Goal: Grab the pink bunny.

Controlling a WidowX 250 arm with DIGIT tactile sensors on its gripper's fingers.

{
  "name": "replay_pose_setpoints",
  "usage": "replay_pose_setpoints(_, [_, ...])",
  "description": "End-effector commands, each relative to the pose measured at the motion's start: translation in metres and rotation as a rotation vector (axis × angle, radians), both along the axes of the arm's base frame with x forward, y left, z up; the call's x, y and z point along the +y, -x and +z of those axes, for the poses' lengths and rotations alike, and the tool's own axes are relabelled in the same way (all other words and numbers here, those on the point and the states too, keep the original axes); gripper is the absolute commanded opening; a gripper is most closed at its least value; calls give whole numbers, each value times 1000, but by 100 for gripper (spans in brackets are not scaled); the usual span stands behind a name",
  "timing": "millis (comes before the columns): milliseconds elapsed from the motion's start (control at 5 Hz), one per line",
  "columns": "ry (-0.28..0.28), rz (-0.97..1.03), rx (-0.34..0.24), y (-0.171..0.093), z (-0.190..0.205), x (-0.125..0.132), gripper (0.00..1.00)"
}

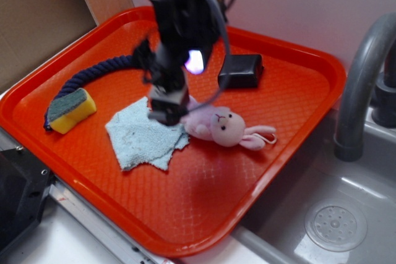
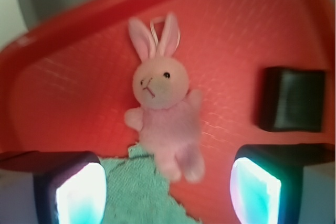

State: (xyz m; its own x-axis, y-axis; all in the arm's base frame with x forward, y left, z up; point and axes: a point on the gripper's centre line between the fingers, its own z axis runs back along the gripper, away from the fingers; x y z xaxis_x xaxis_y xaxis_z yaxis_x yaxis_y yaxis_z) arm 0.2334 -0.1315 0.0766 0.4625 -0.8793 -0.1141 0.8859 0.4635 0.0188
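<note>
Here the small pale-pink plush bunny (image 1: 219, 126) lies flat on the orange plastic tray (image 1: 185, 214), near the tray's middle, its ears pointing to 3 o'clock in the exterior view. The black tool (image 2: 168, 184) hangs just above the bunny's legs, its two pads spread wide and gripping nothing. A light-blue rag (image 1: 145, 134) touches the bunny at 9 o'clock. A black box (image 1: 241, 70) sits at 12 o'clock, a yellow sponge (image 1: 71, 110) farther off at 9.
</note>
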Motion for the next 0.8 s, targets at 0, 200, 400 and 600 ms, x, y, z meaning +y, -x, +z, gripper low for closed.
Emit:
replay_pose_setpoints(0, [-56, -10, 22, 1, -32, -17, 100])
replay_pose_setpoints(200, [-106, -15, 41, 2, -46, -19, 100])
replay_pose_setpoints(400, [-125, -13, 50, 4, -51, -20, 100])
replay_pose_setpoints(600, [-112, 13, 44, 4, -45, -16, 0])
